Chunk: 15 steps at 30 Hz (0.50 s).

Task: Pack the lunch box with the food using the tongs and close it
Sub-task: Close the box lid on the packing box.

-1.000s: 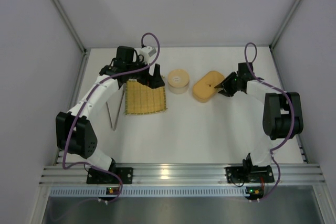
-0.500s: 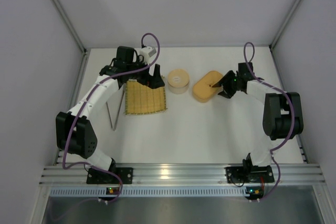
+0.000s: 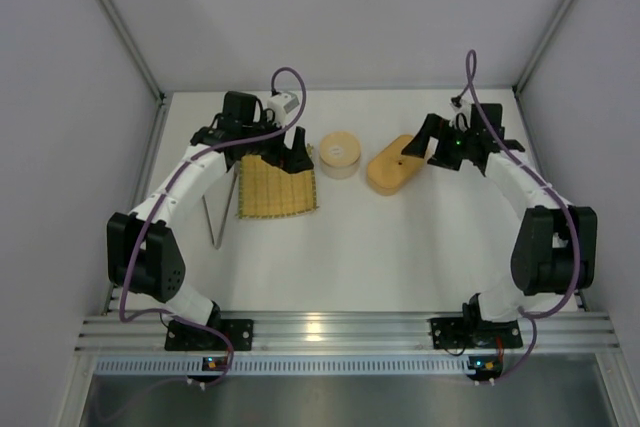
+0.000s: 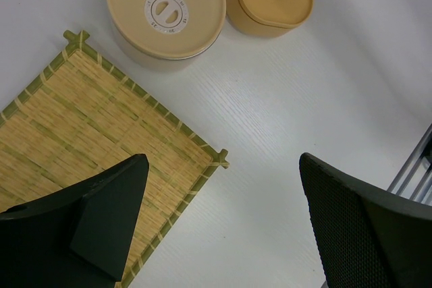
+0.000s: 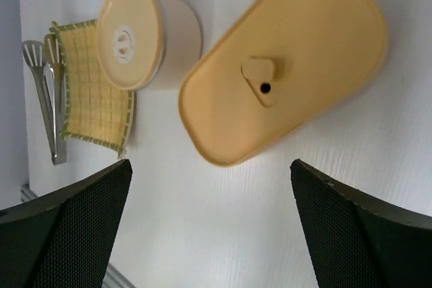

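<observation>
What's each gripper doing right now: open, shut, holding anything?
Left gripper: open, holding nothing, over a corner of the mat.
Right gripper: open, holding nothing, above the lidded lunch box.

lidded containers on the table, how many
2: the round bowl with a tan lid, just right of the square woven yellow mat, and the oblong yellow-orange plastic lunch box right of it. None looks hidden.

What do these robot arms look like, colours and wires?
The left arm and right arm have white tubular links and chunky black joints. A purple cable loops along each. The left claw and right claw each have two black, dimpled fingers.
</observation>
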### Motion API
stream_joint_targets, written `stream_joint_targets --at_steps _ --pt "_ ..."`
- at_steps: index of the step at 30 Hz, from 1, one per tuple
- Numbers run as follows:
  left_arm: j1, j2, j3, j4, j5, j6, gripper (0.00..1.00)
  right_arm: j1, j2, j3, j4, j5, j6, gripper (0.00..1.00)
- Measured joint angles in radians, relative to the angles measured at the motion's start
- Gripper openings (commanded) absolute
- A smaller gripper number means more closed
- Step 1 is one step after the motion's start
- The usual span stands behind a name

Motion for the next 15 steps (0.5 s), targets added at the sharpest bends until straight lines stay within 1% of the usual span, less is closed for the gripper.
stream_joint_targets --at_steps 6,11,15 --pt "0.007 0.0 -0.006 -0.001 0.018 -0.001 0.98 0.039 0.016 0.175 -0.02 0.021 -0.263 0.99" --pt "0.026 0.0 -0.006 -0.001 0.034 -0.005 0.98 0.084 0.148 0.309 -0.058 0.069 -0.452 0.99" --pt "0.05 0.0 -0.006 -0.001 0.048 -0.014 0.98 0.118 0.259 0.343 -0.112 0.126 -0.537 0.99"
